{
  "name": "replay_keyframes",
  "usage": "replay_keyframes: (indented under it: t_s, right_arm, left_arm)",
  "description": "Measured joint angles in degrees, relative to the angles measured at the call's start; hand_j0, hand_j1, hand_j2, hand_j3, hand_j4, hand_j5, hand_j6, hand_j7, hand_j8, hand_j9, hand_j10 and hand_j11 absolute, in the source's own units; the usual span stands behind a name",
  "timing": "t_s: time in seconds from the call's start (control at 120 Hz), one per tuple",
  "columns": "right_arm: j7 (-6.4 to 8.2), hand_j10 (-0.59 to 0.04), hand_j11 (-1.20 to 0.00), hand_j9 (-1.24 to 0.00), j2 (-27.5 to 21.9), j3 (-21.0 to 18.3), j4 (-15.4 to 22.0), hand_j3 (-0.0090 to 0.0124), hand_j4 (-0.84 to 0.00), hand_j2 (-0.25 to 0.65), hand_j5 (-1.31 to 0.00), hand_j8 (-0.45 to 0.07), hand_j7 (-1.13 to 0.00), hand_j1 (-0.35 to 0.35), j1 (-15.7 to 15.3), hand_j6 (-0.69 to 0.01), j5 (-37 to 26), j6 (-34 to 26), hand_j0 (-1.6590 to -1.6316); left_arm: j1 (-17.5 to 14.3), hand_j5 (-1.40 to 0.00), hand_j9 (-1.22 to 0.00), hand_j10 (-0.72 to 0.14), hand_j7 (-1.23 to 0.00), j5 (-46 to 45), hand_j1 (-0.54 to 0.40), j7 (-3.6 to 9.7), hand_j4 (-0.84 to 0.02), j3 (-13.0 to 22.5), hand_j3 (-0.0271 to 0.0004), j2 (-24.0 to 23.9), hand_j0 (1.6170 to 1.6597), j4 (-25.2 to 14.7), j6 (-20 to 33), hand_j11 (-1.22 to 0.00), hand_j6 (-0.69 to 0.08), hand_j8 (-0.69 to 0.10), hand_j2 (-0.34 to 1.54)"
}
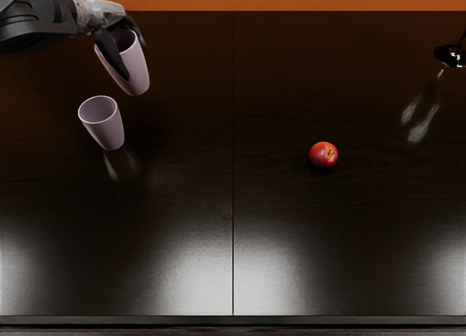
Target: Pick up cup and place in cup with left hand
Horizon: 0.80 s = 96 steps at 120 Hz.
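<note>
Two pale cups share the dark table's left side: one (135,65) clamped in the left hand (120,48), the other (105,128) standing just beside, nearer me.

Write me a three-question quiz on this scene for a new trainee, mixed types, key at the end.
1. What does the left hand hold: (a) a bottle, (b) a cup, (c) a plate?
2. True or false: the second cup stands on the table, with the held cup not inside it.
3. Fill in the blank: the round fruit lies in the picture's ____ half.

Key: 1 b; 2 true; 3 right.
</note>
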Motion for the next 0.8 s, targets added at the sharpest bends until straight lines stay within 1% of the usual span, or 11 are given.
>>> replay_keyframes:
  t_s: [0.117, 0.325, 0.492, 0.558, 0.758, 0.8]
  right_arm:
    - [0.03, 0.000, 0.00, 0.00, 0.0, 0.0, 0.0, 0.0000, 0.000, 0.000, 0.00, -0.001, 0.00, -0.349, 0.1, -0.001, 0.0, 0.0, -1.6581]
    - [0.05, 0.000, 0.00, 0.00, 0.0, 0.0, 0.0, 0.0000, 0.000, 0.000, 0.00, 0.000, 0.00, -0.349, 0.1, -0.001, 0.0, 0.0, -1.6581]
    - [0.05, 0.000, 0.00, 0.00, 0.0, 0.0, 0.0, 0.0000, 0.000, 0.000, 0.00, 0.000, 0.00, -0.349, 0.2, -0.001, 0.0, 0.0, -1.6581]
    - [0.05, 0.000, 0.00, 0.00, 0.0, 0.0, 0.0, 0.0000, 0.000, 0.000, 0.00, 0.000, 0.00, -0.349, 0.3, -0.001, 0.0, 0.0, -1.6581]
    - [0.05, 0.000, 0.00, 0.00, 0.0, 0.0, 0.1, 0.0000, 0.000, 0.000, 0.00, 0.000, 0.00, -0.349, 0.4, -0.001, 0.0, 0.0, -1.6581]
    - [0.05, 0.000, 0.00, 0.00, 0.0, 0.0, 0.1, 0.0000, 0.000, 0.000, 0.00, 0.000, 0.00, -0.349, 0.5, -0.001, 0.0, 0.0, -1.6581]
  left_arm:
    - [-0.1, -0.78, -0.79, -0.270, -0.78, -0.3, -0.139, 0.00, -0.510, 0.0, 0.0000, 3.4, 1.6502, -1.8, -0.7, -0.77, -0.226, -0.154, 0.04]
    - [0.0, -0.80, -0.81, -0.240, -0.80, -1.0, -0.158, 0.00, -0.489, 0.2, 0.0000, 6.6, 1.6495, -5.2, -1.1, -0.80, -0.201, -0.128, 0.05]
    - [0.2, -0.82, -0.83, -0.225, -0.81, -1.2, -0.165, 0.01, -0.472, 0.3, 0.0000, 10.4, 1.6489, -8.0, -1.1, -0.81, -0.186, -0.115, 0.06]
    - [0.5, -0.82, -0.83, -0.225, -0.81, -1.2, -0.165, 0.01, -0.475, 0.3, 0.0000, 11.1, 1.6488, -9.1, -1.1, -0.81, -0.191, -0.115, 0.06]
    - [1.1, -0.84, -0.85, -0.204, -0.83, -2.7, -0.180, 0.01, -0.455, 0.4, 0.0000, 13.0, 1.6483, -11.4, -1.1, -0.83, -0.171, -0.097, 0.07]
    - [1.9, -0.85, -0.86, -0.198, -0.83, -2.9, -0.184, 0.01, -0.451, 0.4, 0.0000, 13.1, 1.6482, -11.6, -1.0, -0.84, -0.166, -0.090, 0.07]
